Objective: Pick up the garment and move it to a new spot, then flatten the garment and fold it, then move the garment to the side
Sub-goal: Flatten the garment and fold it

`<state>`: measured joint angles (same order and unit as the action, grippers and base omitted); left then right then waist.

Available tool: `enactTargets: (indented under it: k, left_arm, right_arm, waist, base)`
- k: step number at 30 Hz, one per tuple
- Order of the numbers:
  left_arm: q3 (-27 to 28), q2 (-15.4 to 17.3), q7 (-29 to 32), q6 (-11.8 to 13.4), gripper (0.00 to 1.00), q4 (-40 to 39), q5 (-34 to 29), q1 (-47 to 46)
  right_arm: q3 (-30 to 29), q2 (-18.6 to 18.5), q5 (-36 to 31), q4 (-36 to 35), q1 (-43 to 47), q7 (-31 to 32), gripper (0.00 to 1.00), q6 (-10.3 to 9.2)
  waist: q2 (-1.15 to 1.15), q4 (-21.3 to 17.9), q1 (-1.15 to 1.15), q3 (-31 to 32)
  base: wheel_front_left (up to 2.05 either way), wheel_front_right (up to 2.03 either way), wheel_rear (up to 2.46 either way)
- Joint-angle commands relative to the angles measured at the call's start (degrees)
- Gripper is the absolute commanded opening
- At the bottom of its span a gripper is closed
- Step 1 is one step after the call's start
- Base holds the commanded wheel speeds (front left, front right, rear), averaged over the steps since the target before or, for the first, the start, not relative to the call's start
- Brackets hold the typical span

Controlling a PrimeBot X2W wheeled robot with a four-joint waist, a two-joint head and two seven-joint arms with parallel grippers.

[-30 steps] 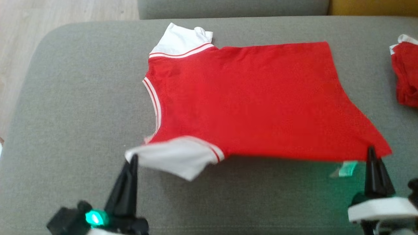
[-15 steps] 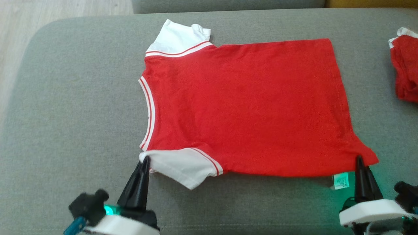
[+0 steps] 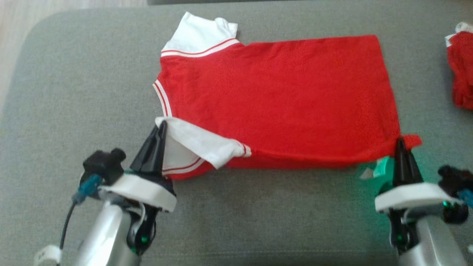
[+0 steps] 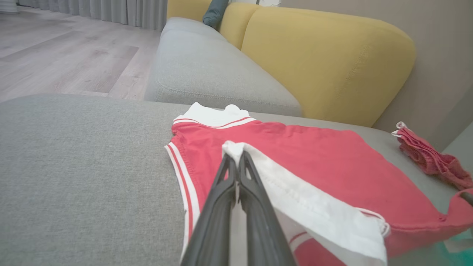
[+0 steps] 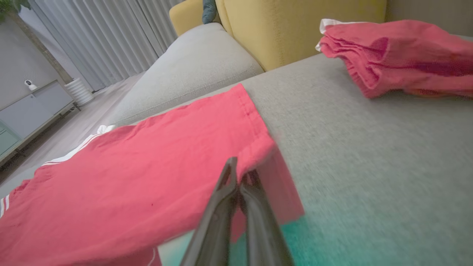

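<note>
Left fingers (image 3: 153,151) and right fingers (image 3: 403,166) point forward, clamped on the garment (image 3: 281,96).
Left hold sleeve (image 3: 199,142), right hem corner (image 3: 411,140); neck leftward, length crosswise.

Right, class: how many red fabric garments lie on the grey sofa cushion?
2. The red T-shirt with white sleeves lies spread in the middle of the grey cushion; a bunched red garment with white trim sits at its right edge. Others may lie beyond the frame.

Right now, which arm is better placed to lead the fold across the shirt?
Left, likely. The left fingers pinch the white sleeve, which lies folded over the shirt; the right fingers pinch the hem corner, barely raised at the edge.
</note>
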<state>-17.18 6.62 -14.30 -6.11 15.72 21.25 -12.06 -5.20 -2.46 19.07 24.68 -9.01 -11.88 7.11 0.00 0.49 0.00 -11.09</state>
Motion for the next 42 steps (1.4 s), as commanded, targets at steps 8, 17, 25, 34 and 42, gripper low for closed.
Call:
enactTargets:
  k: [8,17,25,34,42]
  left_arm:
    - [3.52,-0.29,-0.69,-0.67,0.00,6.74,-1.96,-11.22]
    - [4.55,-1.34,-0.69,-1.05,0.00,11.77,-3.91,-16.24]
    - [6.95,-2.57,-0.70,-1.18,1.00,11.23,-5.45,-17.48]
    - [6.96,-3.14,-0.70,-1.34,1.00,6.74,-4.12,-11.64]
    - [4.81,-1.23,1.19,-1.36,1.00,7.28,0.73,-2.90]
  right_arm:
    - [-0.59,-0.42,-2.65,8.89,-12.63,-2.38,0.00,0.37]
    - [0.20,-0.42,-4.05,16.69,-18.90,-3.03,0.17,0.37]
    - [0.01,-0.42,-3.51,15.32,-21.86,-3.10,1.00,0.37]
    - [-1.52,-0.42,-3.83,10.28,-20.39,-3.11,1.00,0.37]
    - [-4.10,-0.42,-6.83,2.28,-12.89,-3.11,1.00,0.37]
  waist:
    - [0.00,-0.18,0.00,-4.23]
    - [0.00,-0.71,0.00,-5.85]
    - [0.00,-1.00,0.00,-5.89]
    - [0.00,-0.02,0.00,-3.23]
    - [0.00,0.59,0.00,0.61]
  base:
    - [0.00,0.00,0.00]
    - [0.00,0.00,0.00]
    - [0.00,0.00,0.00]
    - [0.00,0.00,0.00]
    - [0.00,0.00,0.00]
